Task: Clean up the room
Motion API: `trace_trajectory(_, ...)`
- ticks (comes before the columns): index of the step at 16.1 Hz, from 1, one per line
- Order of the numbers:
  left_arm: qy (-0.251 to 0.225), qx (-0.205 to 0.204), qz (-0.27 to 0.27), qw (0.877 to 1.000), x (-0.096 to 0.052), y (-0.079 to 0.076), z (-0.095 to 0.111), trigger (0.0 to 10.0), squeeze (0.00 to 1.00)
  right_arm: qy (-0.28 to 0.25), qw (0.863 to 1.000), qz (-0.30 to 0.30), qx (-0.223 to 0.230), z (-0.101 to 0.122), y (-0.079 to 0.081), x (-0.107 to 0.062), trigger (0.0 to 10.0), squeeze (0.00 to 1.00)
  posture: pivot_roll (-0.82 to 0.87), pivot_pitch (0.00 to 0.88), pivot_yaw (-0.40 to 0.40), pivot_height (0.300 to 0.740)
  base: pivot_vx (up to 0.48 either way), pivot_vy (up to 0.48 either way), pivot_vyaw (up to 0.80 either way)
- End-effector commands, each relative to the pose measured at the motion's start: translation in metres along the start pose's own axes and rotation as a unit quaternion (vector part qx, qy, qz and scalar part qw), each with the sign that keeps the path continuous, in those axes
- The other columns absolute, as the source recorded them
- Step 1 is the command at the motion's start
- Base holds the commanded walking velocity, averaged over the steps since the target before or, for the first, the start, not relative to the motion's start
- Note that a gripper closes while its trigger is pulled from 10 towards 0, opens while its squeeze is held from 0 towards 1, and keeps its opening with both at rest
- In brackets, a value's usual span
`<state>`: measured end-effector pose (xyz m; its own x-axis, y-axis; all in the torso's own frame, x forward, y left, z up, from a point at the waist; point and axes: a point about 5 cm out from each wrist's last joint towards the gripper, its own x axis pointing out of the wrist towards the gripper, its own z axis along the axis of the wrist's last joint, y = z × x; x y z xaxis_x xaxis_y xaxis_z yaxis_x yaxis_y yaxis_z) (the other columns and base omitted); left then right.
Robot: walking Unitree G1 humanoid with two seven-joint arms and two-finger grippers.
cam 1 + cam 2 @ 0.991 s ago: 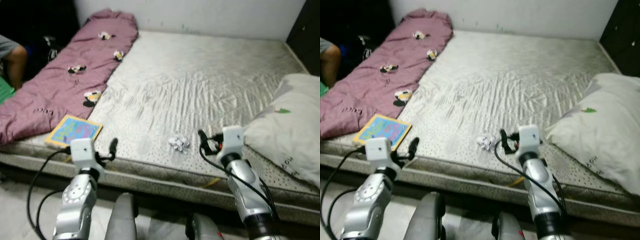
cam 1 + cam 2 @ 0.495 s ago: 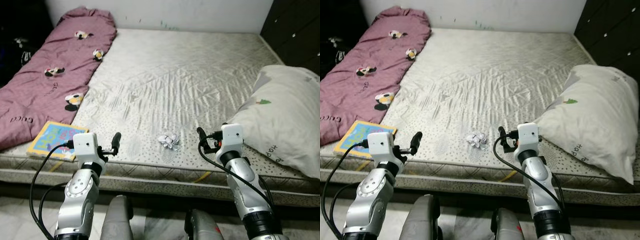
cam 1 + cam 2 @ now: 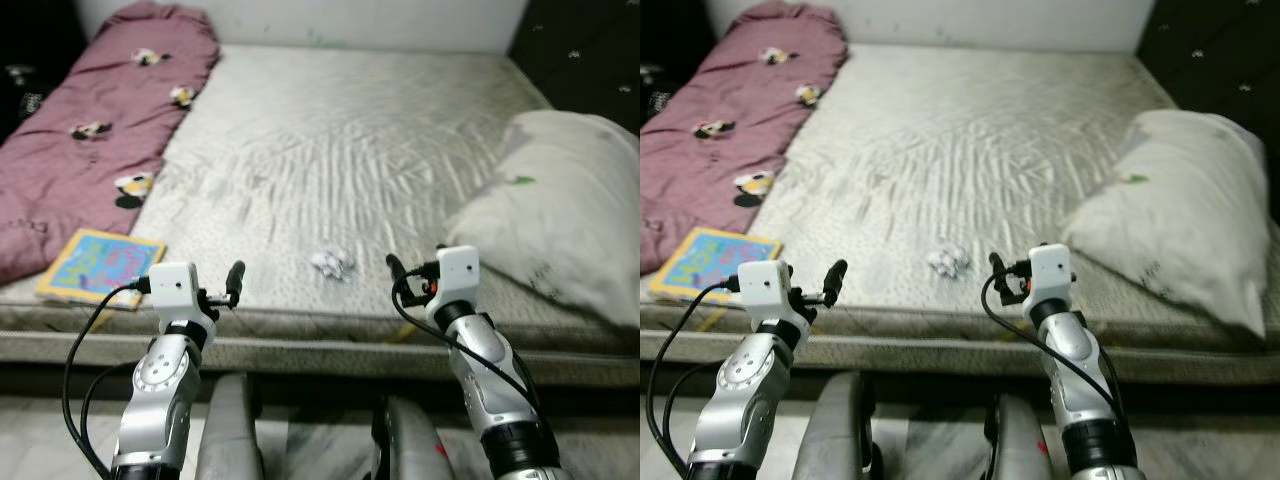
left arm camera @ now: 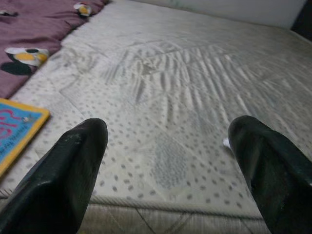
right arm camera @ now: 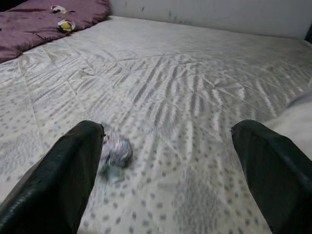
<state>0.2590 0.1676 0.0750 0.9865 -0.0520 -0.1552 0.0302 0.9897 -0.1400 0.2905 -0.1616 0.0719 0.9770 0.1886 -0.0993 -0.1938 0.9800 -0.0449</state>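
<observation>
A crumpled white paper ball (image 3: 331,263) lies on the grey mattress (image 3: 350,150) near its front edge, and it also appears by one finger in the right wrist view (image 5: 116,150). My right gripper (image 3: 395,270) is open, held at the mattress edge just right of the ball. My left gripper (image 3: 234,278) is open too, at the edge left of the ball. A colourful book (image 3: 100,265) lies at the front left corner, beside the left gripper; its corner (image 4: 14,131) shows past a left finger (image 4: 73,170).
A purple blanket (image 3: 90,140) with small animal prints covers the mattress's left side. A large white pillow (image 3: 560,220) lies on the right. A dark cabinet (image 3: 590,50) stands at the back right. The mattress's front edge (image 3: 320,350) runs across in front of me.
The camera has swung right and tilted down, so the whole scene shifted left and the person at far left left the picture. Both grippers stay open near the mattress edge.
</observation>
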Motion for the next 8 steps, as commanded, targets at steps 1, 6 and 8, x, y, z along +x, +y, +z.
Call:
trace_trajectory(1,-0.004,0.008,0.002,1.000,0.001,0.001,0.003,10.0,0.00,0.000,1.000,0.001,-0.002,0.002,0.001,0.001,10.0,0.00,-0.01,0.000,-0.004,0.557,0.000,0.000,0.00)
trace_trajectory(6,-0.001,0.006,-0.013,1.000,0.001,0.001,0.004,10.0,0.00,-0.003,0.999,0.038,-0.015,0.003,0.009,0.002,10.0,0.00,-0.01,0.000,-0.005,0.557,0.000,0.000,0.00)
trace_trajectory(8,-0.001,0.005,-0.023,1.000,0.000,-0.001,0.004,10.0,0.00,-0.005,0.999,0.050,-0.021,0.004,0.012,0.001,10.0,0.00,-0.01,0.000,-0.005,0.557,0.000,0.000,0.75)
